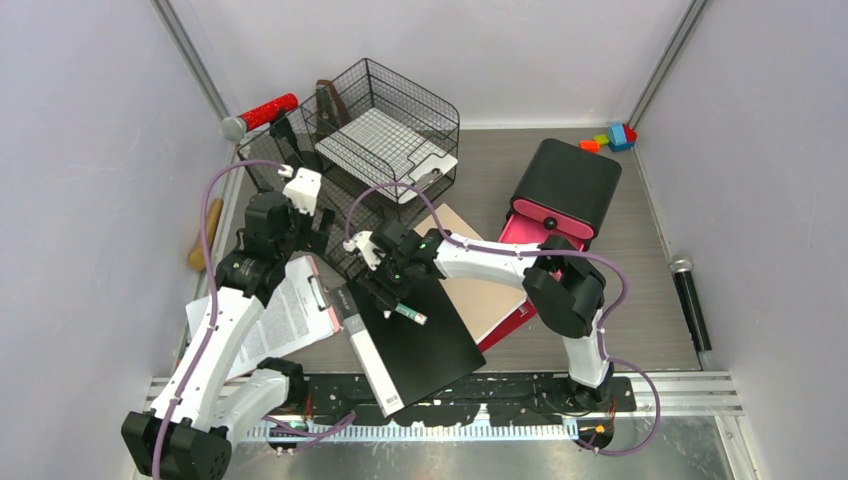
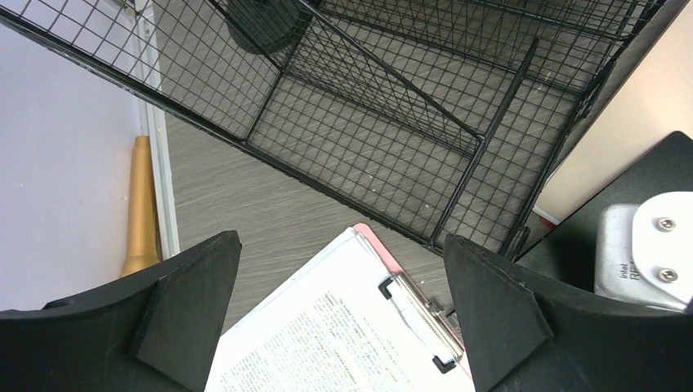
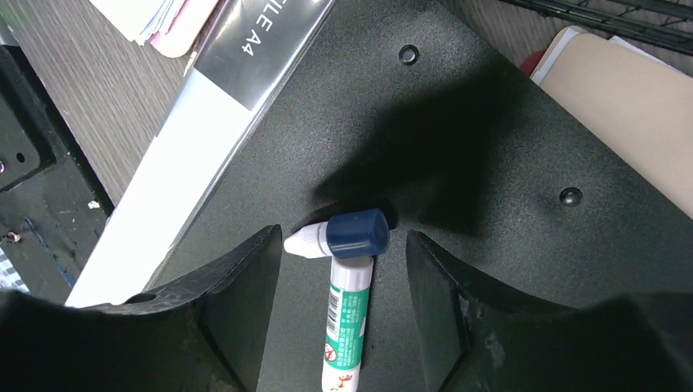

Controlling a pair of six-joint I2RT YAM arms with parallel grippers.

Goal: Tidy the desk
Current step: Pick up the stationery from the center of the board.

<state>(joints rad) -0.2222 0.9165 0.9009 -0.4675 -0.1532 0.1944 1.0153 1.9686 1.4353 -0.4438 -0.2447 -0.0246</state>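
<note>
Looking down from the top camera, I count two arms over the grey wood-grain worktop (image 1: 650,260), which fills the floor between the pale walls back from the metal rail at the front.

The left tool (image 2: 339,245) hangs with its jaws spread wide and nothing between them. It sits above one of the two clipboards, the one with the printed sheet, just short of the front edge of the one wire rack (image 1: 400,100).

The right tool (image 3: 343,235) is part open. Its two fingers stand either side of the one glue stick (image 3: 347,318), with a gap on each side, so it has hold of nothing. The stick lies flat on the one black folder (image 1: 425,345), blue cap away from the wrist.

Beyond that I count one black drawer unit (image 1: 570,180) with a pink front, and one tan folder (image 1: 490,290) partly under the black one. There are two microphones: a red one (image 1: 265,112) at the far left and a black one (image 1: 690,300) along the right wall. One wooden handle (image 2: 140,204) lies by the left wall. A cluster of coloured blocks (image 1: 612,137) in the far right corner is too small to count.
</note>
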